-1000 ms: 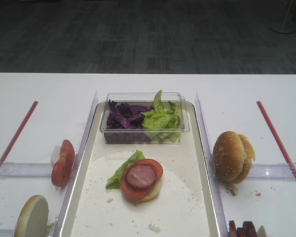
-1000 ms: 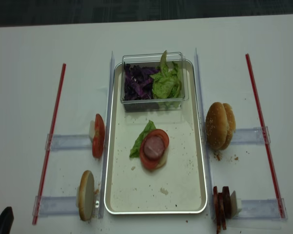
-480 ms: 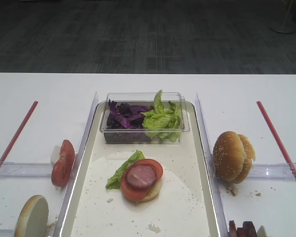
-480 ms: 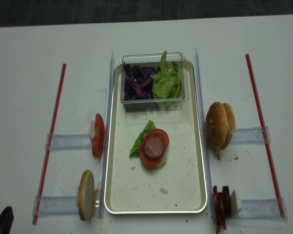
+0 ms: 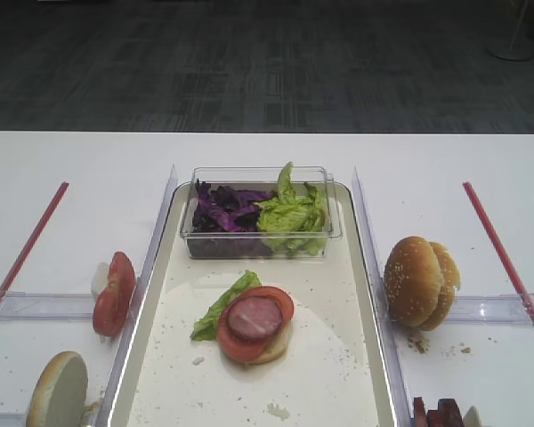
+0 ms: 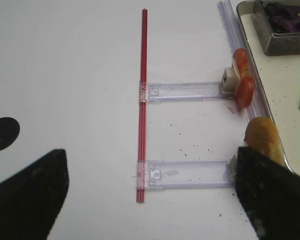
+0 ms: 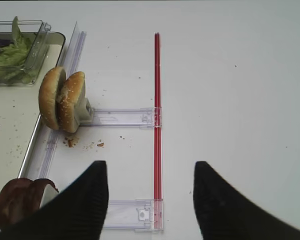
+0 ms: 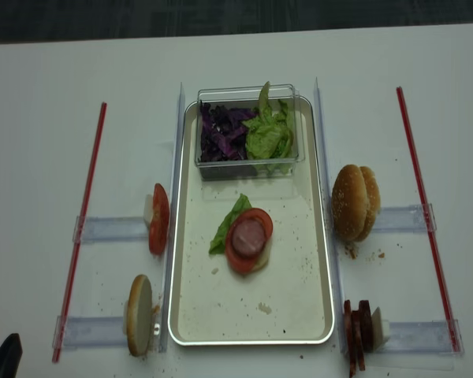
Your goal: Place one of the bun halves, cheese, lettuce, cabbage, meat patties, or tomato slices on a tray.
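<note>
On the silvery tray (image 8: 252,340) lies a stack: a meat patty (image 5: 254,318) on a tomato slice (image 5: 280,301) on a bun half (image 5: 276,347), with a lettuce leaf (image 5: 219,307) beside it. Two bun halves (image 5: 420,281) stand on edge right of the tray, and another bun half (image 5: 58,391) stands at the left front. Tomato slices (image 5: 114,292) stand left of the tray and meat patties (image 8: 358,327) at the right front. Cheese is out of view. My right gripper (image 7: 150,167) is half open over bare table. My left gripper (image 6: 150,160) is wide open, holding nothing.
A clear tub (image 5: 260,212) at the tray's far end holds purple cabbage (image 5: 224,206) and lettuce (image 5: 292,213). Clear plastic holders (image 7: 122,117) and red strips (image 7: 157,115) lie on the white table on both sides. Crumbs (image 7: 82,144) are scattered near the buns.
</note>
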{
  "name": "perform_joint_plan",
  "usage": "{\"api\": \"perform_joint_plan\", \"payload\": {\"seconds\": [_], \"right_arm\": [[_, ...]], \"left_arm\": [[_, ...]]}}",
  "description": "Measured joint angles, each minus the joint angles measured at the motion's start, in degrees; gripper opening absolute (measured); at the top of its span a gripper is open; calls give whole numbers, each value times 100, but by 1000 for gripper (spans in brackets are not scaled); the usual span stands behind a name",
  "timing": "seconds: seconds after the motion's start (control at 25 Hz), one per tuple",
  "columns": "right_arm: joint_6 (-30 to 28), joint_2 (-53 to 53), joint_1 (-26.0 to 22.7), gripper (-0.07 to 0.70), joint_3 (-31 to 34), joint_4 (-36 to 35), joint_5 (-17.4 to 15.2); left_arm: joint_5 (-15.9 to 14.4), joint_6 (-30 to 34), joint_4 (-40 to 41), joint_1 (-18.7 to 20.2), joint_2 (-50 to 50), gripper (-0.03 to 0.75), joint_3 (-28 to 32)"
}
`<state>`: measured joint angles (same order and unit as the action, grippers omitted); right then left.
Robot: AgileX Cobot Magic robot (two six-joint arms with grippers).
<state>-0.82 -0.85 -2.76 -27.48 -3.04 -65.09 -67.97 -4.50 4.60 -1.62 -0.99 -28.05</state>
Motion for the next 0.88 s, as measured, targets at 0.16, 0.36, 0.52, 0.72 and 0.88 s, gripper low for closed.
{"api": "perform_joint_plan", "payload": {"seconds": [0.16, 0.36, 0.52, 0.72, 0.88], "right_arm": [[0, 0, 0, 386, 0, 0, 0], [0, 0, 0, 346, 0, -12, 0], [0, 0, 0, 328, 0, -69, 0], [0, 0, 0, 326, 0, -71, 0], [0, 0, 0, 326, 0, -71, 0]], "left_arm": [[0, 0, 0, 0, 0, 618, 0], [0, 0, 0, 0, 0, 618, 0], [0, 0, 0, 0, 0, 618, 0], [0, 0, 0, 0, 0, 618, 0], [0, 0, 0, 0, 0, 618, 0]]}}
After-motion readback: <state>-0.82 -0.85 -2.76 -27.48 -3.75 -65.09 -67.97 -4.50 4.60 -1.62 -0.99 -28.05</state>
